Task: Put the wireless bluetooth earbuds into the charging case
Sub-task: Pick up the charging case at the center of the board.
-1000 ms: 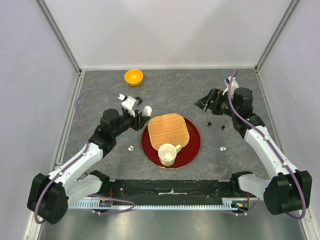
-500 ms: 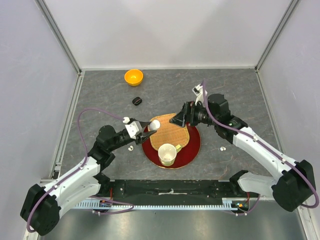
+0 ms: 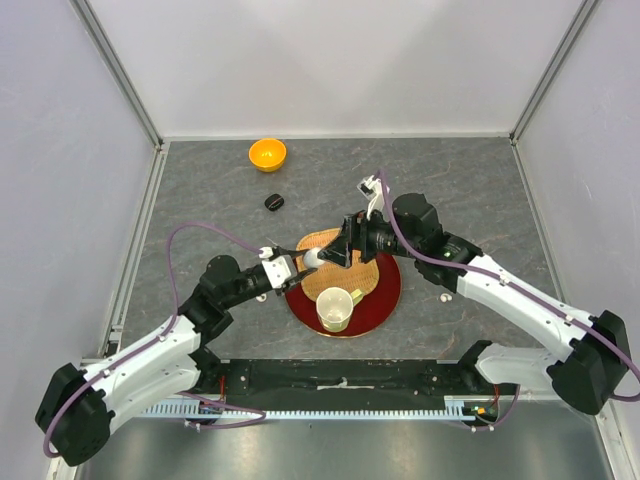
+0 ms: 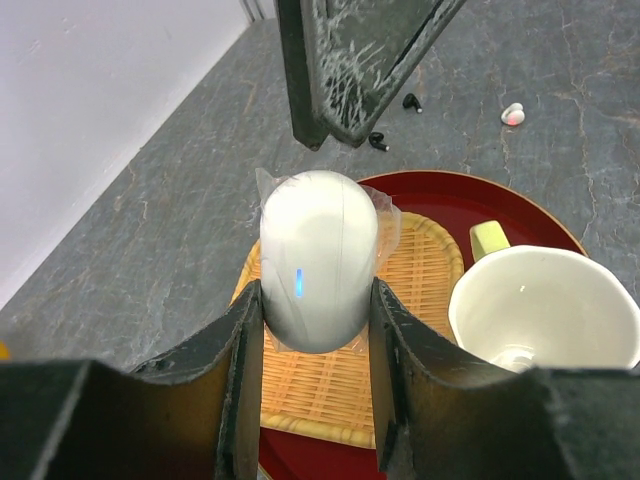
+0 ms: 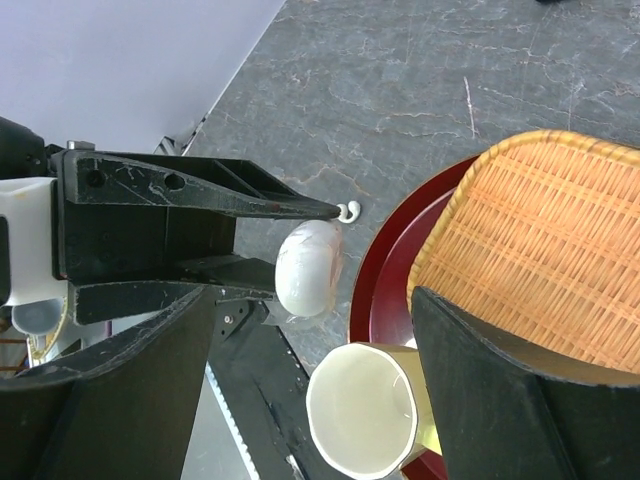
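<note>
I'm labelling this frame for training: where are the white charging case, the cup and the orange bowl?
white charging case (image 4: 318, 250): left wrist view, centre of its shell.
cup (image 4: 585, 290): left wrist view, its inner wall.
orange bowl (image 3: 267, 154): top external view, middle of its inside.

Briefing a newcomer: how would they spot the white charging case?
Find the round red tray mid-table. Above its left side, by the woven mat's edge, the left hand pinches a white egg-shaped case. Unlike the open cream cup beside it, it is closed, with a small blue light.
</note>
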### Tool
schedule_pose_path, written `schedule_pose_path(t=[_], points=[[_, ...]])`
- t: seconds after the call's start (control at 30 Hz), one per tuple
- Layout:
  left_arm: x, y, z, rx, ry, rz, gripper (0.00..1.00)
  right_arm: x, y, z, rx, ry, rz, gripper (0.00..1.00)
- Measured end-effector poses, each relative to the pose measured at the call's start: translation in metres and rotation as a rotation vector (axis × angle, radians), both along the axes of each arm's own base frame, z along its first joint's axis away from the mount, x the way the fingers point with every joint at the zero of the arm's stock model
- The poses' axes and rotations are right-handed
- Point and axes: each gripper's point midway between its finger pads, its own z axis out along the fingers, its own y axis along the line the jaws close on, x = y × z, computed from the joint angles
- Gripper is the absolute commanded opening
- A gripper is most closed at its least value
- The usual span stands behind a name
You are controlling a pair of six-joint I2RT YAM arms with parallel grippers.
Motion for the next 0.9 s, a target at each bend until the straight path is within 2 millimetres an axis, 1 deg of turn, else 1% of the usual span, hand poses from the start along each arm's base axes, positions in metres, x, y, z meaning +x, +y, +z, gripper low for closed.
schedule_pose_path(t=[0.17, 0.3, 0.43, 0.53, 0.63, 0.77, 0.9], points=[[0.003, 0.001, 0.004, 0.006, 0.000, 0.019, 0.02, 0.003, 0.003, -0.005, -0.025, 0.006, -0.012, 0.82], [0.006, -0.001, 0.015, -0.005, -0.005, 0.024, 0.02, 0.006, 0.004, -0.010, -0.046, 0.009, -0.036, 0.79], [0.011, -0.002, 0.023, -0.021, 0.001, 0.049, 0.02, 0.003, 0.009, -0.012, -0.053, 0.005, -0.041, 0.77], [0.013, -0.002, 0.022, -0.026, 0.016, 0.065, 0.02, 0.005, 0.011, -0.010, -0.046, -0.006, -0.056, 0.77], [0.015, -0.001, 0.022, -0.037, 0.036, 0.083, 0.02, 0.010, 0.013, -0.003, -0.019, -0.018, -0.081, 0.75], [0.019, 0.002, 0.024, -0.076, 0.084, 0.129, 0.02, 0.016, 0.012, 0.010, 0.056, -0.049, -0.134, 0.75], [0.028, 0.005, 0.030, -0.154, 0.172, 0.206, 0.02, 0.016, 0.013, 0.017, 0.138, -0.073, -0.190, 0.75]])
